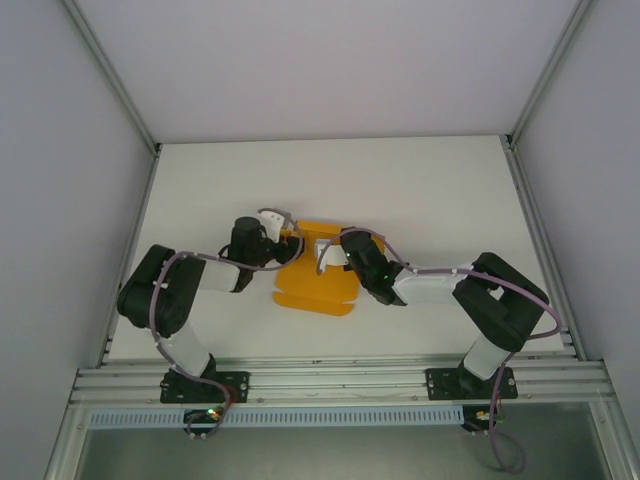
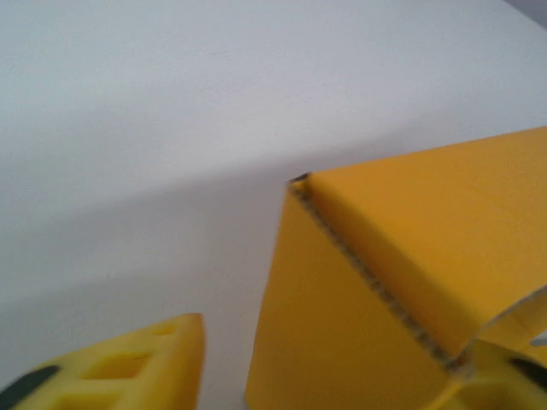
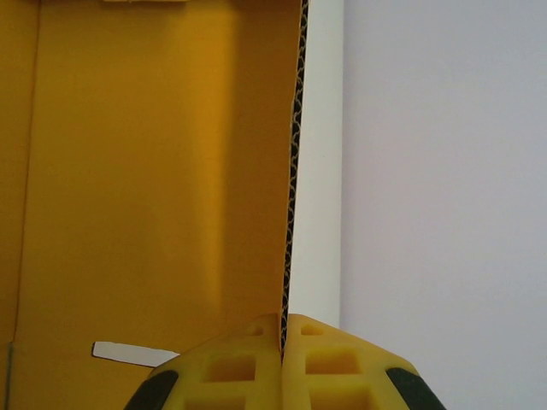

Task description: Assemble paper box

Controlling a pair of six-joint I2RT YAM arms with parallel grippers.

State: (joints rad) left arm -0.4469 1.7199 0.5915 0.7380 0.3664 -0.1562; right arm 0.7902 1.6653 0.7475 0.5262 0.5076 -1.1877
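The paper box (image 1: 316,288) is an orange-yellow card piece in the middle of the table, partly folded, with a flat flap lying toward the near edge. My right gripper (image 1: 332,256) comes in from the right. In the right wrist view it (image 3: 284,331) is shut on the corrugated edge of an upright wall of the paper box (image 3: 154,171). My left gripper (image 1: 288,244) is at the box's left side. In the left wrist view a folded corner of the paper box (image 2: 410,239) stands between its jaws (image 2: 333,363). The left finger (image 2: 128,367) is clear of the card.
The white table (image 1: 430,190) is walled by pale panels at the back and both sides. An aluminium rail (image 1: 340,380) carrying both arm bases runs along the near edge. Bare table lies behind and to the right of the box.
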